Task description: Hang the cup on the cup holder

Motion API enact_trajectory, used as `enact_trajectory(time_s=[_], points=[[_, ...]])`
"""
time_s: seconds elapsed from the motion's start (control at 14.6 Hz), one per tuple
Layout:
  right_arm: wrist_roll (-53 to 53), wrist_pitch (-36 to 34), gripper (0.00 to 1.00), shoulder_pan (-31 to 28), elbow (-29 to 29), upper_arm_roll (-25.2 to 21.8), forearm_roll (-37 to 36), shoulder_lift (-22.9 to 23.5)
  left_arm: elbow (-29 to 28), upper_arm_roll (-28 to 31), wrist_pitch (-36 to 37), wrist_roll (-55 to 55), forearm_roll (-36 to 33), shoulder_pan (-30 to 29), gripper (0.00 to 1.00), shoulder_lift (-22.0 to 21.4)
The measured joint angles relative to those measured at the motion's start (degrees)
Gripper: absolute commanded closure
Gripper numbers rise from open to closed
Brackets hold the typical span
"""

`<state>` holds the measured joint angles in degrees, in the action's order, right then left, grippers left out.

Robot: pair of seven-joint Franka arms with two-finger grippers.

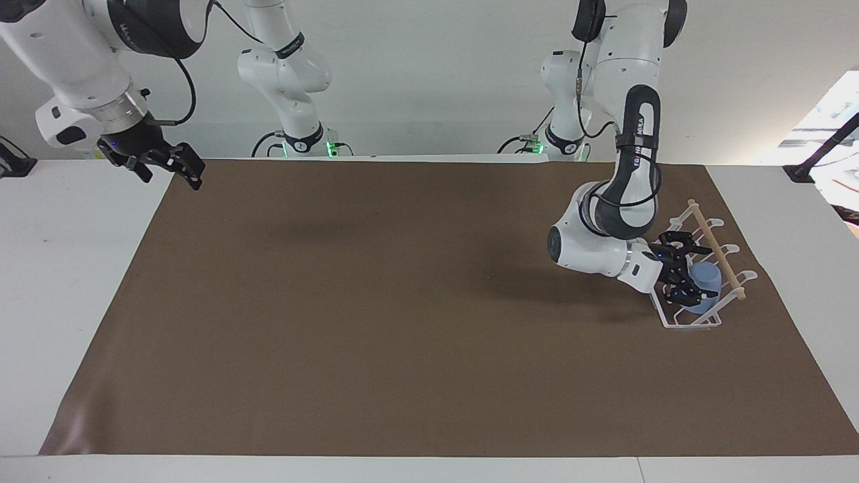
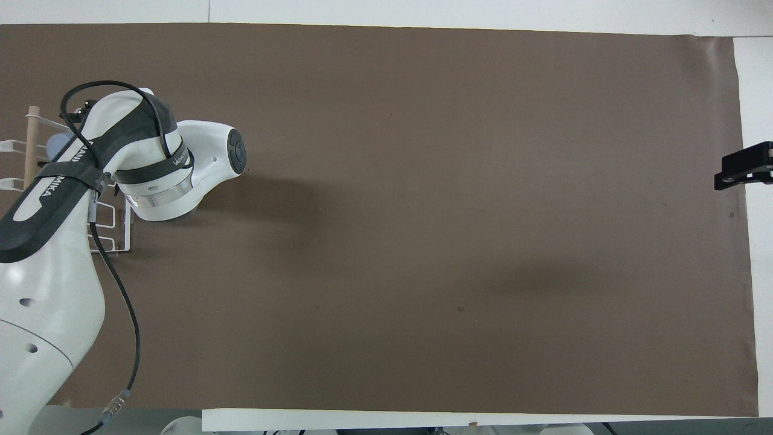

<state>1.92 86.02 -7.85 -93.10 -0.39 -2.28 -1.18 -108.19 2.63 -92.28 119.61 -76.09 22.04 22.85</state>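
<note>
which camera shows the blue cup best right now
The facing view. There the cup shows inside the cup holder, below its wooden rod, with the left gripper right at it. In the overhead view the left arm covers nearly all of it; only a sliver shows.

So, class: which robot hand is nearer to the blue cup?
Left. The left hand is at the cup in the cup holder; the right hand waits over the table's right-arm end.

Probably lab: bench-mounted robot arms (image 1: 617, 134)
</note>
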Motion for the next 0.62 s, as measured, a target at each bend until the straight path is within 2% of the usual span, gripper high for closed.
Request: enact_trajectory(time_s=[0.14, 0.27, 0.41, 0.62], points=[[0.0, 0.0, 0.01, 0.0, 0.0, 0.0, 0.0, -0.1, 0.6, -0.3, 0.2, 0.4, 0.7, 0.1, 0.0, -0.3], [0.0, 0.0, 0.01, 0.0, 0.0, -0.1, 0.0, -0.2, 1.7, -0.7, 0.3, 0.3, 4.5, 0.2, 0.0, -1.4], [0.0, -0.6, 0.01, 0.0, 0.0, -0.2, 0.0, -0.2, 2.9, -1.2, 0.1, -3.0, 11.0, 0.3, 0.0, -4.6], [0.0, -0.9, 0.01, 1.1, 0.0, -1.2, 0.0, -0.3, 5.8, -1.2, 0.0, -17.0, 22.0, 0.3, 0.0, -11.4]])
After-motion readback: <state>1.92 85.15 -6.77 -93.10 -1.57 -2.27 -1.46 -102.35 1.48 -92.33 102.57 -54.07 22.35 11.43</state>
